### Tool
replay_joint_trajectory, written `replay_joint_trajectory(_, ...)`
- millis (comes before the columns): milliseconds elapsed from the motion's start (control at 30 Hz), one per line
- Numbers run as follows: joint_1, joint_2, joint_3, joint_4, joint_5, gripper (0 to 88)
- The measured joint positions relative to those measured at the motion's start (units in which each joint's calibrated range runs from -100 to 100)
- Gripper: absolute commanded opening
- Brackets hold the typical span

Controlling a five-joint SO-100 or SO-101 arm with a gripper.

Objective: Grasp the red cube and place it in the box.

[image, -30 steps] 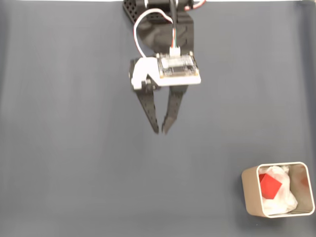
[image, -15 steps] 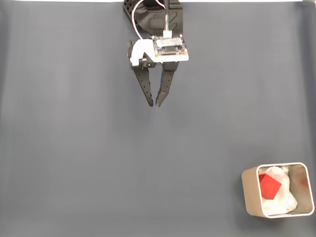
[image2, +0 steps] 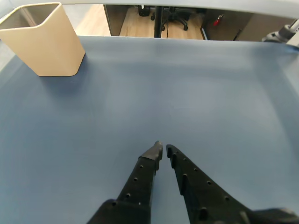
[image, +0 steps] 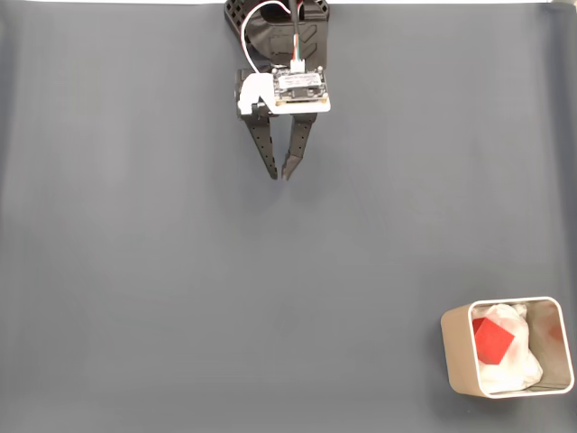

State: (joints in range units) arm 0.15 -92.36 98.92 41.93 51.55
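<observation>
No legible text; circuit board (image: pixel 300 87) markings perhaps too small.

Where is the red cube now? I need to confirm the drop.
In the fixed view the red cube lies inside the box at lower right, on its white lining.

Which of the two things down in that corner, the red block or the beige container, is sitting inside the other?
The red cube is the one inside: it rests on crumpled white paper within the beige box.
</observation>
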Motion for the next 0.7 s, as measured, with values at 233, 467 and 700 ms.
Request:
replay_joint_trajectory(233,0.0,-1.9,0.1,6.7,-1.7,0.0)
replay_joint_trajectory(467,0.0,-4.4,0.1,14.6,-2.8,0.0)
replay_joint_trajectory(700,0.0,-6.9,0.1,21.2,-3.0,0.0)
